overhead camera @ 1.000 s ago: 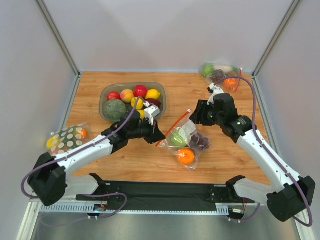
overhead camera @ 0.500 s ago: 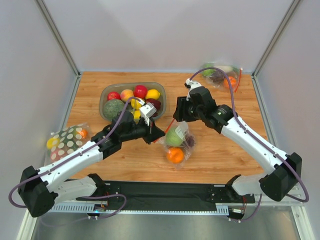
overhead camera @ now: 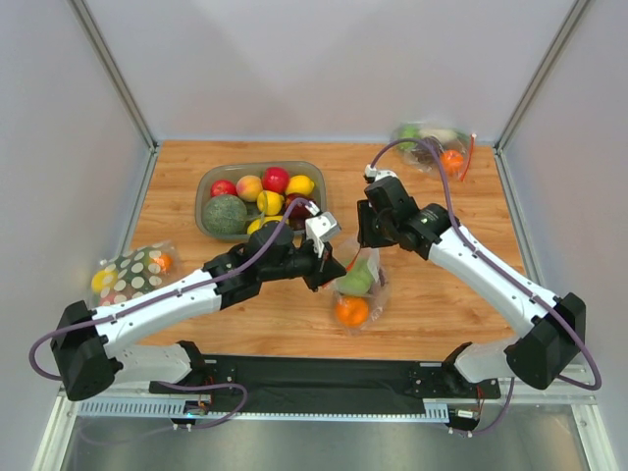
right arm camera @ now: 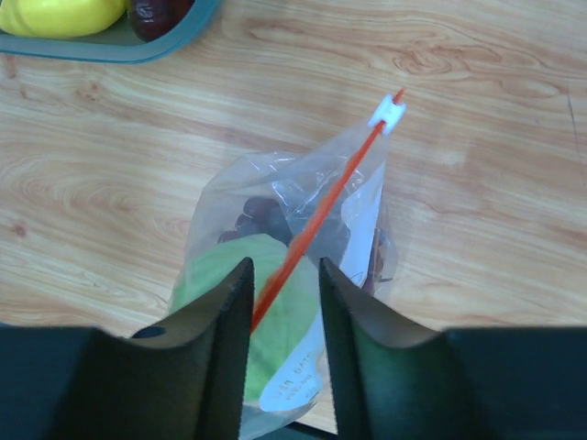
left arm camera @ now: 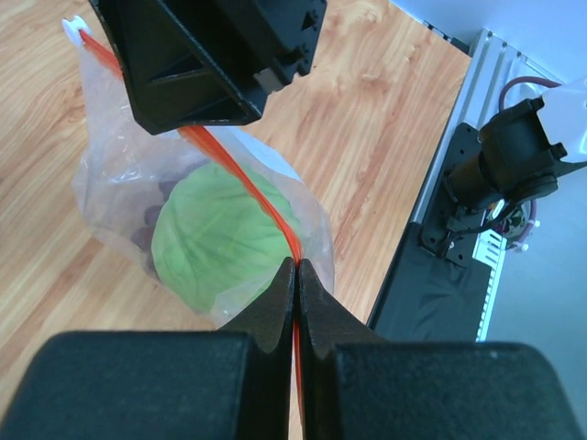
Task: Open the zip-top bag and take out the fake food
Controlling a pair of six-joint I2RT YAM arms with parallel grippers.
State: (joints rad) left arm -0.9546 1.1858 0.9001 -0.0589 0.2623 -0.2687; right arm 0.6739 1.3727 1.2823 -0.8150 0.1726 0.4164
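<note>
The clear zip-top bag (overhead camera: pixel 359 287) is at mid-table, held up by its orange-red zip strip (left arm camera: pixel 234 174). Inside are the light green fruit (overhead camera: pixel 357 278), the orange (overhead camera: pixel 350 311) and the purple grapes (right arm camera: pixel 264 216). My left gripper (overhead camera: pixel 330 265) is shut on the near end of the strip, as the left wrist view (left arm camera: pixel 295 273) shows. My right gripper (overhead camera: pixel 371 238) is open just above the bag; in the right wrist view (right arm camera: pixel 284 284) its fingers straddle the strip (right arm camera: pixel 321 215) without closing on it. The white slider (right arm camera: pixel 387 114) sits at the strip's far end.
A grey bowl (overhead camera: pixel 208 184) of red apples, yellow lemons and a dark green squash stands at the back left. A white polka-dot bag (overhead camera: pixel 128 271) lies at the left edge. A second clear bag of fruit (overhead camera: pixel 432 147) lies in the back right corner.
The bag was dragged left and tipped up by its strip, held by my left gripper. My right gripper came left and now sits over the bag's strip.
</note>
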